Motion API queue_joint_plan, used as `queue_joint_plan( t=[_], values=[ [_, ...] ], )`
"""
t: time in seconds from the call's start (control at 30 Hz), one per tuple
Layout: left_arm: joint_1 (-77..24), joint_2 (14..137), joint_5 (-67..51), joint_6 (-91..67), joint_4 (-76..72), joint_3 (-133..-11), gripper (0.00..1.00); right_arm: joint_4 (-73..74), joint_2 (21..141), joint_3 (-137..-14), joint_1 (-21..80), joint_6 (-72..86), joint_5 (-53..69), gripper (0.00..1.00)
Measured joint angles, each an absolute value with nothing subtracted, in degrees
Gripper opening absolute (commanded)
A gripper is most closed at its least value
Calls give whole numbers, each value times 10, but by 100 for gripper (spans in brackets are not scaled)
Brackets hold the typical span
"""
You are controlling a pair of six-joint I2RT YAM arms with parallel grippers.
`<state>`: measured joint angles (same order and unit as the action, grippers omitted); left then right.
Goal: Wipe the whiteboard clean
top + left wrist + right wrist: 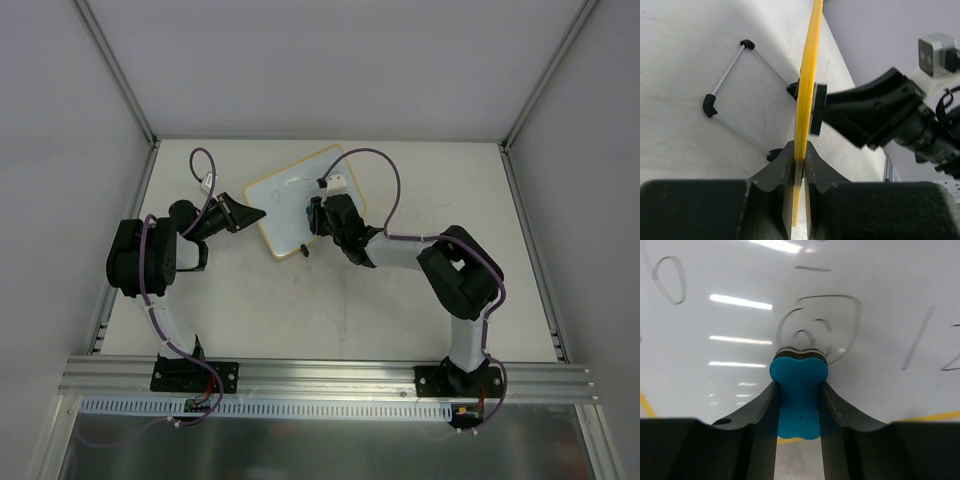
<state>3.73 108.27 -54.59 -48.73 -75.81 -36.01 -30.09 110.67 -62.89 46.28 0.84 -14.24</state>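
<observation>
The whiteboard (pixel 292 198) with a yellow frame stands tilted at the table's middle back. My left gripper (pixel 252 213) is shut on its left edge; the left wrist view shows the yellow frame (pixel 807 85) edge-on between the jaws (pixel 800 157). My right gripper (pixel 318 215) is shut on the blue eraser (pixel 799 390), whose dark felt end presses on the board's white face (pixel 740 305). Grey pen marks show there: a spiral shape (pixel 820 325) right above the eraser, a loop (pixel 669 280) at upper left, strokes (pixel 920 337) at right.
A wire stand with black corner pieces (pixel 730 95) lies on the table behind the board. The right arm's black wrist (pixel 880 115) is close on the board's other side. Grey walls and metal posts (pixel 115 70) enclose the table.
</observation>
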Motion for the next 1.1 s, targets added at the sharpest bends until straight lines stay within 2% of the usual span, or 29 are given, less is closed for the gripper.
queue_joint_plan(
  t=[0.47,0.83,1.1],
  values=[
    [37,1079,-550,-487,-758,-359,0,-255,1091,-629,339,31,-54,0],
    [37,1079,-550,-488,-758,-359,0,-228,1079,-629,253,37,-32,0],
    [37,1079,-551,-488,-758,-359,0,-225,1078,-629,242,42,1,0]
  ],
)
